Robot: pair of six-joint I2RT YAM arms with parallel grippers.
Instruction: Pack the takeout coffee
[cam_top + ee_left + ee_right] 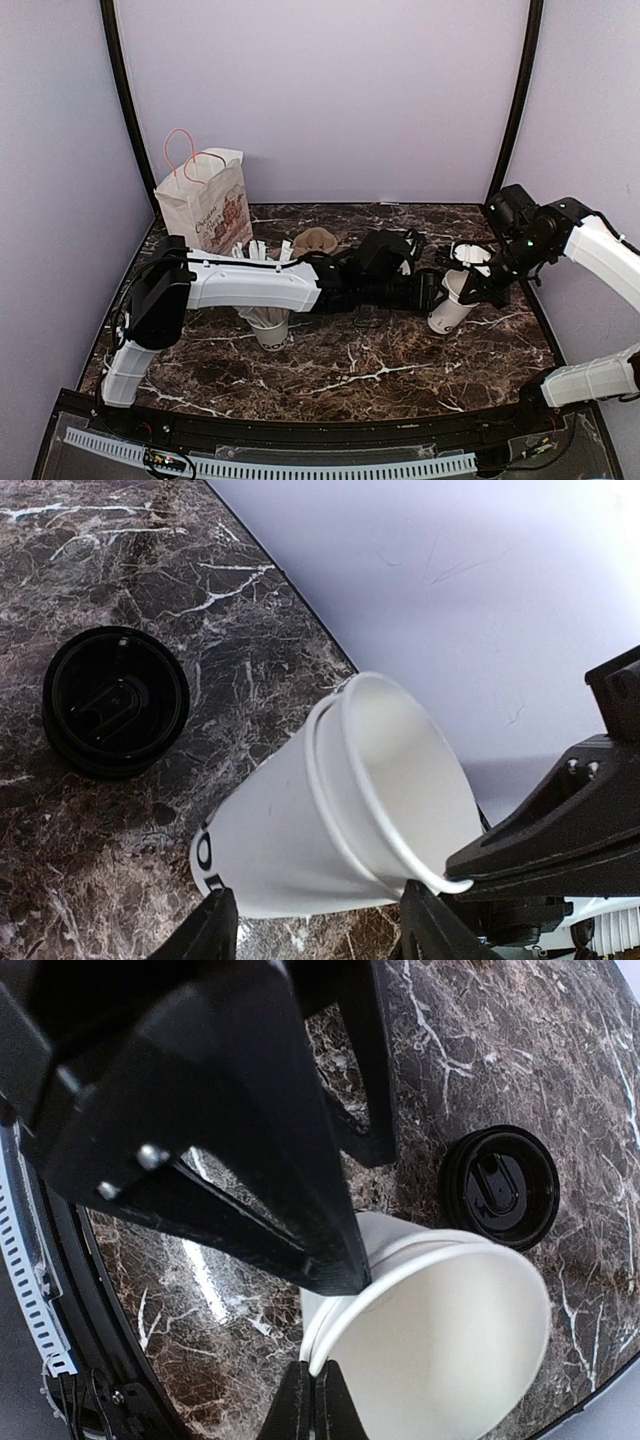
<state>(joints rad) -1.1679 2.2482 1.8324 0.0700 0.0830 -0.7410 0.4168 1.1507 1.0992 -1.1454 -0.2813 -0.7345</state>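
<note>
Right gripper on cup rim; lid apart

text: none legible | paper bag print: blurred | coffee cup mark: cut off

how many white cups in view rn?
2. One cup, lid off and tilted, has its rim pinched in the right jaws. A straw cup stands under the left arm. The arms may hide more.
</note>
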